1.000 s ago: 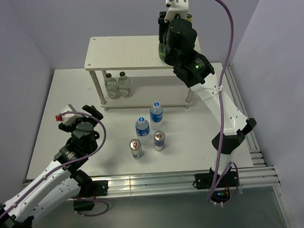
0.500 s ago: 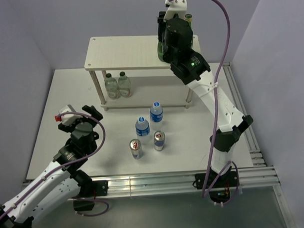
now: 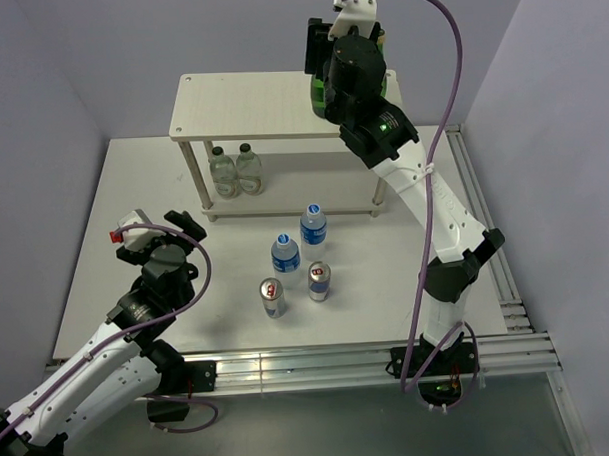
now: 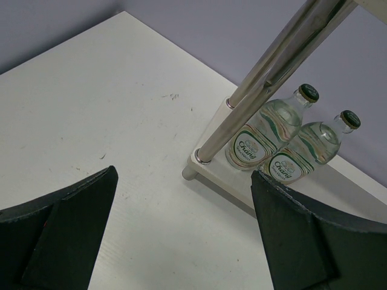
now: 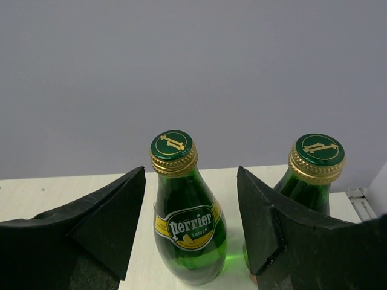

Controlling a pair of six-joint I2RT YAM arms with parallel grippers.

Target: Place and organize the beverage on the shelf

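Two green Perrier glass bottles stand upright on the right end of the off-white shelf's top board. In the right wrist view the left green bottle stands between the open fingers of my right gripper, with a gap on each side. The other green bottle is partly behind the right finger. Two blue-labelled water bottles and two slim cans stand on the table in front of the shelf. My left gripper is open and empty, well above the table's left.
Two clear Chang glass bottles stand on the shelf's lower board behind its front left leg. They also show in the top view. The purple back wall is close behind the shelf.
My right wrist has shifted slightly up and left over the shelf's right end, and its elbow has straightened. The left arm and the drinks on the table have not moved.
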